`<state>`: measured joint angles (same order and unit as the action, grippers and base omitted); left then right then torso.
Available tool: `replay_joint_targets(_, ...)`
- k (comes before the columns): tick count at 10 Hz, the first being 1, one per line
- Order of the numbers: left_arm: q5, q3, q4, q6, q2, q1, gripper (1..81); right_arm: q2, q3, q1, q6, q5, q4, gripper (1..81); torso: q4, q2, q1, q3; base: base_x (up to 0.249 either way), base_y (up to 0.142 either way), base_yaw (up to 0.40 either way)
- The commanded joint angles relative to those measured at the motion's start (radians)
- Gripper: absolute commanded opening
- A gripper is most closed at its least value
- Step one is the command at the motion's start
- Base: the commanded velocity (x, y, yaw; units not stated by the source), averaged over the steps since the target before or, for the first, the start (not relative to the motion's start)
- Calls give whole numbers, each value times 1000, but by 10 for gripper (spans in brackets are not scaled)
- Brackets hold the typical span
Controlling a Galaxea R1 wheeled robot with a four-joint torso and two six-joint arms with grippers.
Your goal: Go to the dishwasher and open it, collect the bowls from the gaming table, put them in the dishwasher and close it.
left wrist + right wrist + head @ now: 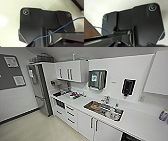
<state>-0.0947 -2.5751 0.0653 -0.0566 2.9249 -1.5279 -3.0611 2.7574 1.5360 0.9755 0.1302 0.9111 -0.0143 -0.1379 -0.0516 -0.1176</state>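
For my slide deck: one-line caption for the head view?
Office kitchenette: white counter, steel sink, wall cabinets.

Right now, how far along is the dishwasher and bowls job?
Early. Nothing looks done yet: the head view faces the kitchen counter with its sink and white cabinets. A dark opening shows under the counter; I cannot tell if it is the dishwasher. Opening, collecting bowls, loading and closing remain.

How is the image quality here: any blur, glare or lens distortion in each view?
Head view: soft and blurry, wide-angle bending the counter and wall cabinets. Left wrist view: bright washed-out patch on the pale floor. Right wrist view: evenly lit, slightly soft.
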Motion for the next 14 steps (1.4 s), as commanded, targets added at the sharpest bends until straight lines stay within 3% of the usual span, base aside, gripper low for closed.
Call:
replay_joint_targets(1,50,-5,5,1,-6,41,811,-9,-4,-24,-15,-32,-34,811,0,0,0,0,0,0,335)
replay_joint_targets(2,50,-5,4,1,-9,41,811,-12,-4,-23,-114,-32,-114,811,0,0,0,0,0,0,335)
replay_joint_targets(5,50,-4,1,1,-4,41,811,-18,-1,-24,-642,-37,-602,811,0,0,0,0,0,0,335)
replay_joint_targets(6,50,-5,1,1,-4,41,811,-17,-1,-19,-733,-35,-705,811,0,0,0,0,0,0,335)
replay_joint_targets(12,49,-4,-1,1,-9,41,811,23,-53,-39,-755,-37,-709,811,0,0,0,0,0,0,335)
replay_joint_targets(14,49,-2,4,1,-4,41,811,19,-44,-39,-753,-37,-678,811,0,0,0,0,0,0,333)
